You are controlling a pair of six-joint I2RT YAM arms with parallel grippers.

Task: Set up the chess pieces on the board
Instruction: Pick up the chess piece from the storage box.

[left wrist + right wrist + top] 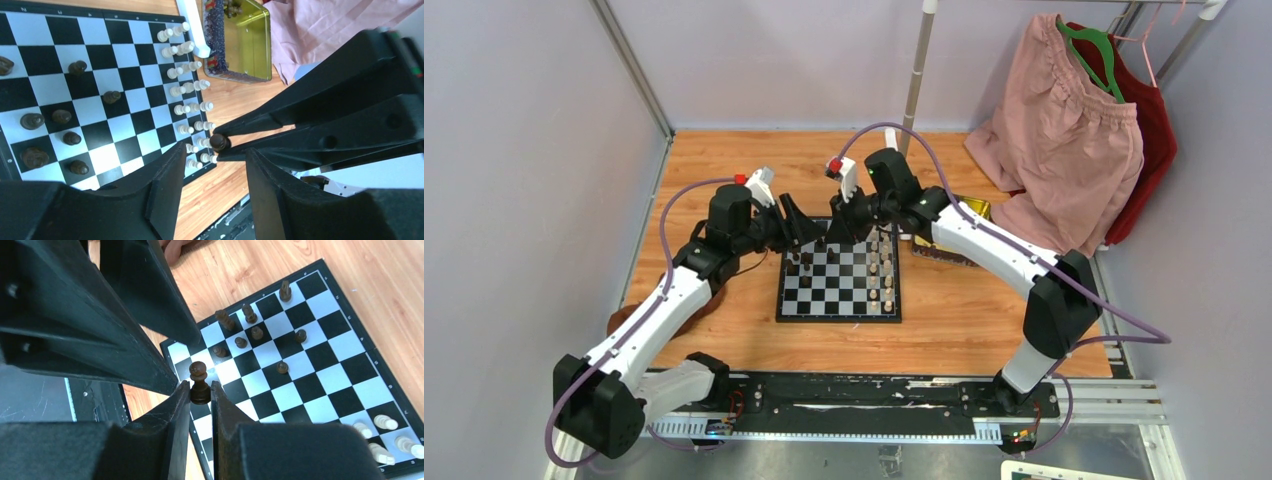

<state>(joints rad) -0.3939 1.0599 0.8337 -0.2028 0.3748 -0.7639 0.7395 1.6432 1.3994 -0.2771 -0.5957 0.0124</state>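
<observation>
My right gripper (201, 390): clenched on the lower part of a small dark brown wooden pawn (199, 382), which stands head-up just past my fingertips.
My left gripper (215, 161): jaws apart and holding nothing. Its black fingers (165, 185) flank that pawn without touching it.
Where the pawn is: in the air over the dark side of the flat black-and-silver checkered board (839, 318), on no square.
Rest of the sets: dark pieces (62, 117) stand scattered on one side, and cream pieces (187, 95) stand in roughly two rows along the opposite edge.
Risk: I judge this a hand-over. If my left jaws close off-centre, or my right releases too soon, the pawn could twist out, drop and topple standing pieces. The crowded fingers could also collide.
Left wrist only: what look like more dark pieces inside the shiny gold rectangular tin (250, 50) beside the board.
Right wrist only: the pawn's full profile and how low my grip sits.
Top view only: both arms meeting over the board's far edge, with the pawn too small to make out.
</observation>
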